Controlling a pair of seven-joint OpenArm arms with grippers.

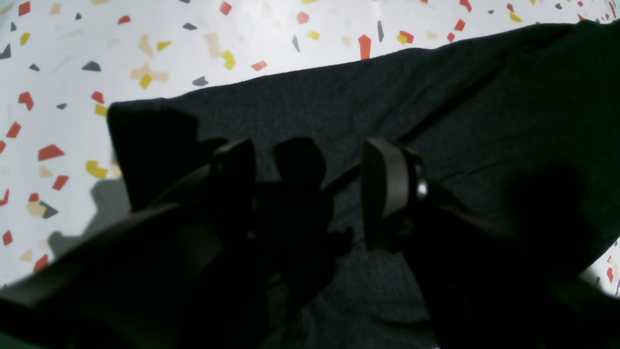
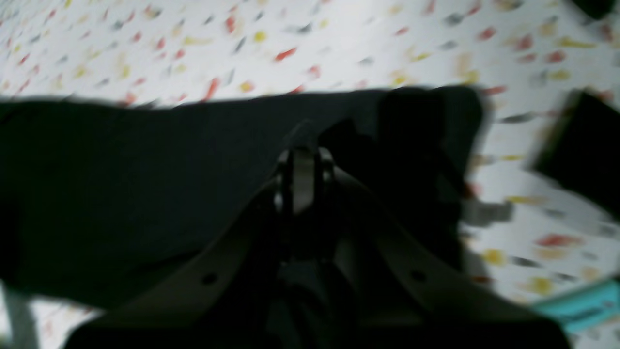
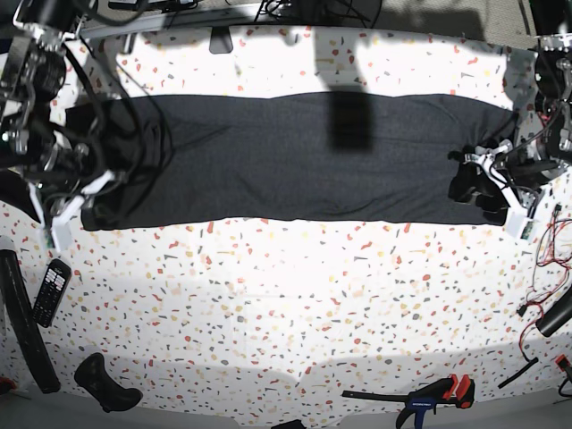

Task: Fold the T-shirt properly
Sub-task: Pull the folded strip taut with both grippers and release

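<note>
Base view shows the T-shirt [image 3: 304, 156] lying as a long dark band across the far half of the speckled table [image 3: 286, 295], already narrowed into a strip and lying fairly flat, with some bunching at the end on that view's left. The left gripper [image 3: 469, 179] sits over the end on the view's right; the right arm works at the opposite end, its gripper hard to pick out among cables and cloth there.

In the left wrist view the left gripper [image 1: 310, 184] has its jaws standing partly open just above the dark fabric [image 1: 436, 111], near a corner of the shirt, with nothing between them. In the blurred right wrist view the right gripper [image 2: 302, 165] has its jaws pressed together over the cloth [image 2: 145, 169]; whether a pinch of fabric is caught between them cannot be told.

The step in hand appears to be taking hold of the two ends of the strip for a crosswise fold. The next move likely calls for the left jaws to drop onto the edge and close on all layers, then both ends to be carried evenly so the strip does not twist.

A black remote [image 3: 51, 290] lies near the table's front left in the base view, well apart from the shirt.
</note>
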